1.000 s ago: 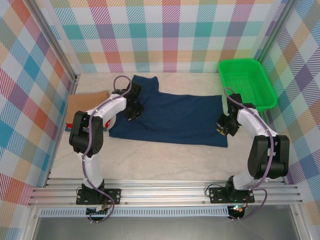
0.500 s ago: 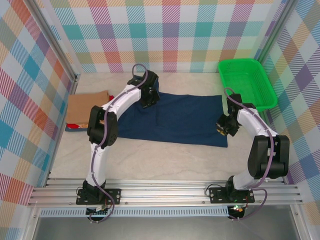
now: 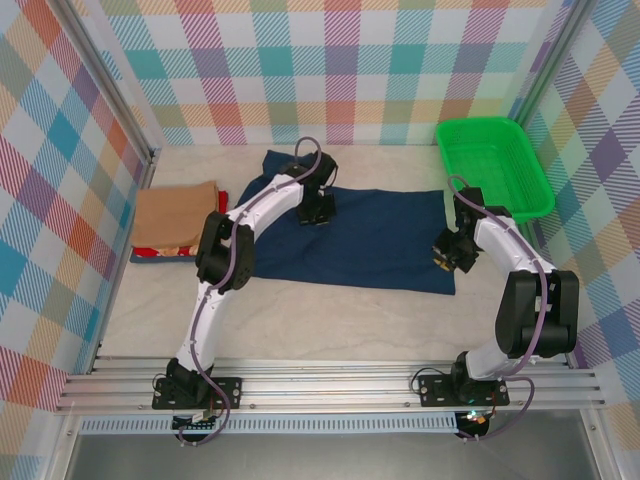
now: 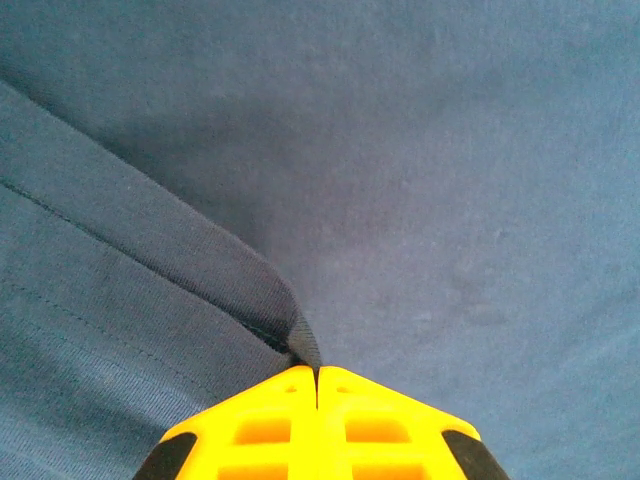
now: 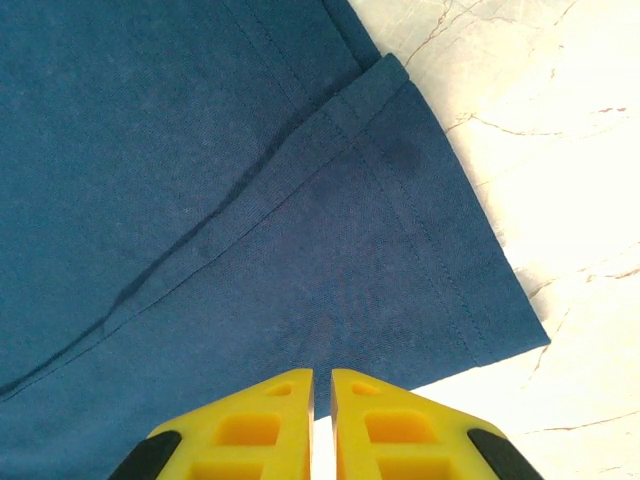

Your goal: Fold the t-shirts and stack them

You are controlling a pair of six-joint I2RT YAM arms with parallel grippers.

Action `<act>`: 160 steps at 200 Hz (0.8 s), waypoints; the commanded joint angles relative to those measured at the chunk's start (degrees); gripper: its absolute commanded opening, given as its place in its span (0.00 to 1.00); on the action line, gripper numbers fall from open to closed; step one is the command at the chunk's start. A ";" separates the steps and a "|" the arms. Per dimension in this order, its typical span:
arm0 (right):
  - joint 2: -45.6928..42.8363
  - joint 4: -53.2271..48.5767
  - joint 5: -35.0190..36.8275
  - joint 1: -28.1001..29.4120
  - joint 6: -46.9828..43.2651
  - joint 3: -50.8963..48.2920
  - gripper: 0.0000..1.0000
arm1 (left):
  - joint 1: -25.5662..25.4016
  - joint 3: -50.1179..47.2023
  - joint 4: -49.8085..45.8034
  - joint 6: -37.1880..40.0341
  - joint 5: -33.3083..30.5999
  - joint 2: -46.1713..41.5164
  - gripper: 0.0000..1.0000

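the spread t-shirt (image 3: 380, 240) was dark navy, plain on the side showing. the top folded shirt (image 3: 175, 212) was tan, the layers (image 3: 160, 252) under it red and blue. the basket (image 3: 495, 160) was bright green, the tabletop (image 3: 330, 320) pale cream with faint veining, the walls (image 3: 340, 70) pastel plaid, the arms (image 3: 265, 205) white and black, the jaws yellow

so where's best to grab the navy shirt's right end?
The near-right corner hem of the navy shirt, coming from the bare table on its right: cloth lies flat there, edge exposed, so a finger can probably slip under. The right pincer hovers nearly shut above that edge.
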 commanded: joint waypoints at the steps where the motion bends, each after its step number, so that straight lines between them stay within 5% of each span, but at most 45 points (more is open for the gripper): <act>1: 1.33 -1.47 -1.22 0.43 -1.15 1.74 0.13 | -0.02 0.97 -1.47 1.88 -0.90 0.18 0.00; 15: 1.59 -1.58 -1.38 0.41 -1.32 1.72 0.13 | 0.02 1.92 -2.02 2.09 -1.94 0.68 0.01; 42: 1.36 -1.57 -1.14 0.45 -1.36 1.28 0.19 | 0.32 3.96 -5.41 0.94 -9.06 -0.11 0.52; 62: 1.00 -1.05 -0.74 -0.15 -0.53 0.13 0.25 | 1.14 2.95 -6.56 -0.85 -13.33 -4.69 0.64; 99: -0.78 2.42 -0.99 -3.99 1.29 -3.80 0.35 | 6.67 -17.45 -3.23 -7.79 -12.44 -20.30 0.63; 129: 1.44 4.64 -0.03 -5.84 0.09 -2.63 0.31 | 12.61 -37.13 2.15 -9.53 -6.63 -30.82 0.48; 160: 3.83 8.91 1.24 -5.85 1.35 -2.39 0.35 | 14.00 -45.34 3.68 -10.33 -7.67 -33.31 0.38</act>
